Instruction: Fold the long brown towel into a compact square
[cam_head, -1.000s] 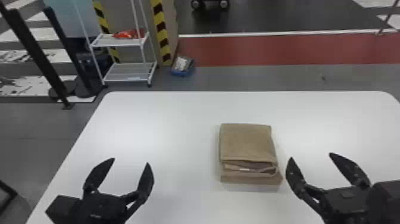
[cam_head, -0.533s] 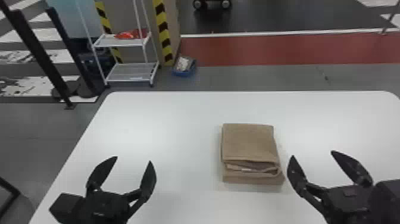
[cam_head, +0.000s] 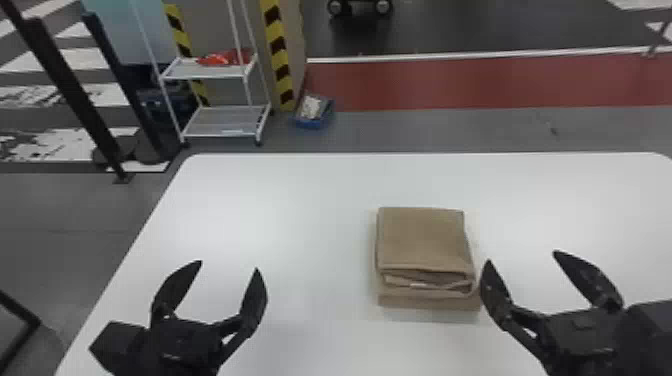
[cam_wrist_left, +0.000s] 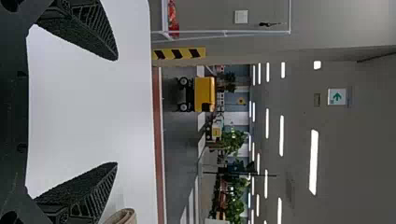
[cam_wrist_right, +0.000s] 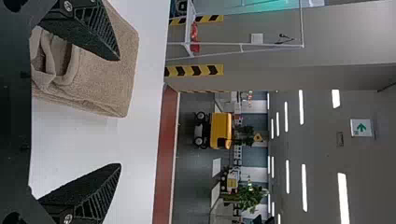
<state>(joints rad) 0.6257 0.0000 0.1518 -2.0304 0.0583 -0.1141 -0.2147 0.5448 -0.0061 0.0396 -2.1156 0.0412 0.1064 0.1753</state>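
The brown towel (cam_head: 422, 240) lies on the white table as a compact, layered, roughly square stack, its folded edges facing the robot. To its left stands my left gripper (cam_head: 229, 265), open and holding nothing. My right gripper (cam_head: 522, 257) is open just right of the towel, its left finger close to the towel's near right corner; whether they touch I cannot tell. In the left wrist view, a bit of towel (cam_wrist_left: 122, 217) shows beyond one finger of the left gripper (cam_wrist_left: 116, 111). In the right wrist view, the towel (cam_wrist_right: 107, 79) lies partly behind one finger of the right gripper (cam_wrist_right: 120, 112).
The white table (cam_head: 300, 200) extends around the towel, with its left edge beside my left arm. Past the far edge stand a white wire shelf (cam_head: 225, 120) with a red item, a blue bin (cam_head: 314, 112) on the floor and black posts at the left.
The towel and table sit very slightly farther right in the head view, as does the background. Both grippers stay open, with hardly any movement, and the towel keeps its shape.
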